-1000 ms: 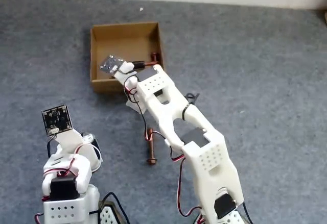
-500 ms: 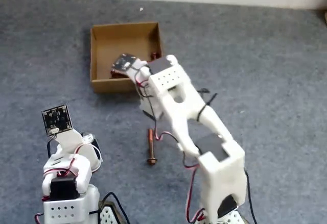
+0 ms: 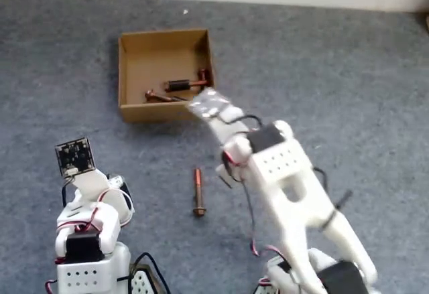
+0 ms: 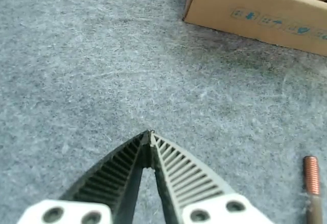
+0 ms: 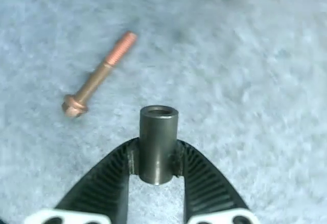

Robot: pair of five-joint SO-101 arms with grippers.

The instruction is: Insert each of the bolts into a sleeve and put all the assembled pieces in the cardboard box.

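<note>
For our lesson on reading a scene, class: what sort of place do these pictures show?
Probably a hobby or lab workbench for robot practice: the white left arm and right arm stand on a grey carpeted table with a cardboard box and a loose bolt.

Bare carpet (image 3: 154,167) rings the loose bolt (image 3: 198,191). From it, the cardboard box (image 3: 144,112) stands at 11 o'clock, the right arm (image 3: 285,170) close at 3, the left arm (image 3: 87,227) at 8. Inside the box, assembled pieces (image 3: 175,86) crowd the 5 o'clock side; the right arm's wrist covers that corner.
</note>
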